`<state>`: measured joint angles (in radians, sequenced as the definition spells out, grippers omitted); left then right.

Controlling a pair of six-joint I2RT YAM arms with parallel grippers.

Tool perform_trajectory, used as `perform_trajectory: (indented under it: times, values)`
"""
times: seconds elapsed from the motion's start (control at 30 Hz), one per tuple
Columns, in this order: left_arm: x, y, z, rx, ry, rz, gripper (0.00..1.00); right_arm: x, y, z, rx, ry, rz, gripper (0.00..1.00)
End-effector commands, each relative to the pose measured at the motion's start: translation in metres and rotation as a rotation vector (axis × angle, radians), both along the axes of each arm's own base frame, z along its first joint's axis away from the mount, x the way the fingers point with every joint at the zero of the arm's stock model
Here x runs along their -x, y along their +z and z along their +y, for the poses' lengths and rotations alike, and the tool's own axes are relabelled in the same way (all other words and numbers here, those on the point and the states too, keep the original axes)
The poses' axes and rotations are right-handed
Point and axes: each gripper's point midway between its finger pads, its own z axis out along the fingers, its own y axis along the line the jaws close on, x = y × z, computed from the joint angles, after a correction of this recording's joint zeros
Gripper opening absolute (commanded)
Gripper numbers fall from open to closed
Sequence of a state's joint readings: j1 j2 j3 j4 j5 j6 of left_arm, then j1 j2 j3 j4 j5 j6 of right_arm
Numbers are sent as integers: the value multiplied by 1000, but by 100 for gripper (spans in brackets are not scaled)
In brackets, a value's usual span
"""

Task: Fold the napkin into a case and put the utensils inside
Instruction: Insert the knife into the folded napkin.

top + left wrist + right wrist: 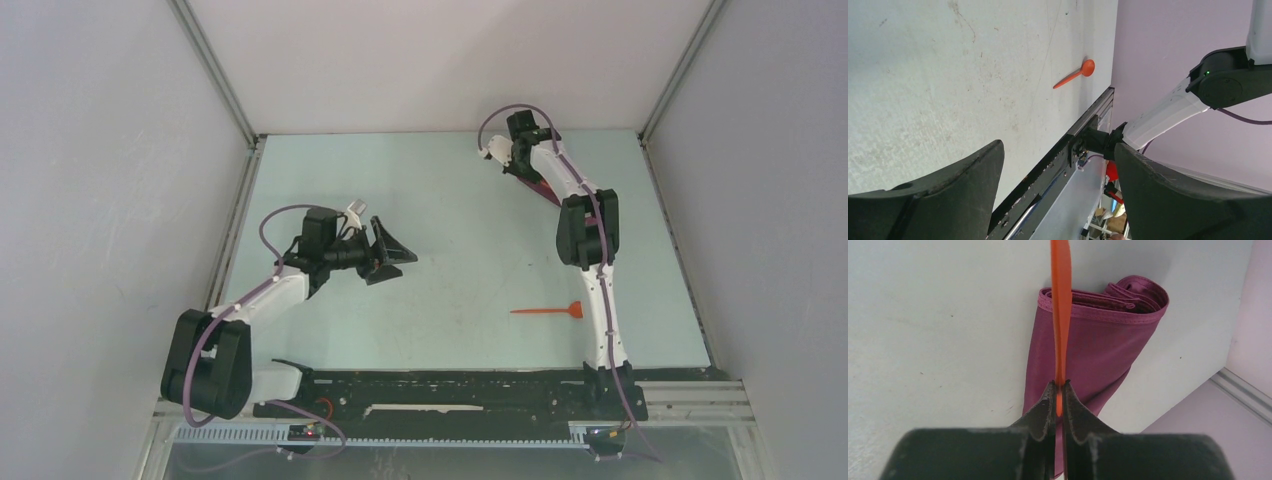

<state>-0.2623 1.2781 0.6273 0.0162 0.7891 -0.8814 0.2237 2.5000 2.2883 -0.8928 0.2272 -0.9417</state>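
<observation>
R gripper [1059, 385] is clenching the stick [1061, 300] over the case [1093, 340] at the table's [450, 200] 1 o'clock, prob. lining it up w/ the opening. L gripper [1058, 147] is hanging released; spoon [548, 310] is lying at 4 o'clock.

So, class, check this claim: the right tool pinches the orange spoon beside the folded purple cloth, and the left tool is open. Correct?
Not the spoon: the right tool pinches the slim orange stick, as the right wrist view shows. The spoon lies on the table. The folded purple cloth and open left tool are as stated.
</observation>
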Motion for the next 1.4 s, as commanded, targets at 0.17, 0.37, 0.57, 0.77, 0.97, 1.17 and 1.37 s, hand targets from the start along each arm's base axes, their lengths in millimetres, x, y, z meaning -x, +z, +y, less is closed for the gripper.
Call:
perform_trajectory:
  times: [0.17,0.37,0.57,0.77,0.97,1.17,1.37]
  values:
    - [-8,17,-3,19,-25,-75,86,-1,9,-20,52,-63,-10,0]
    - [-7,19,-4,26,-32,-82,86,7,13,-31,28,-113,4,0]
    - [-6,18,-4,34,-38,-79,86,17,12,-41,24,-153,23,0]
    - [-6,18,-5,41,-46,-80,86,15,21,-35,-55,-163,-31,6]
    - [-4,17,-5,45,-48,-79,86,9,36,-17,-156,-128,-102,34]
    - [-5,18,-6,52,-50,-78,86,-1,42,-12,-178,-112,-121,34]
    - [-6,17,-7,61,-48,-71,86,-10,35,-11,-171,-98,-108,39]
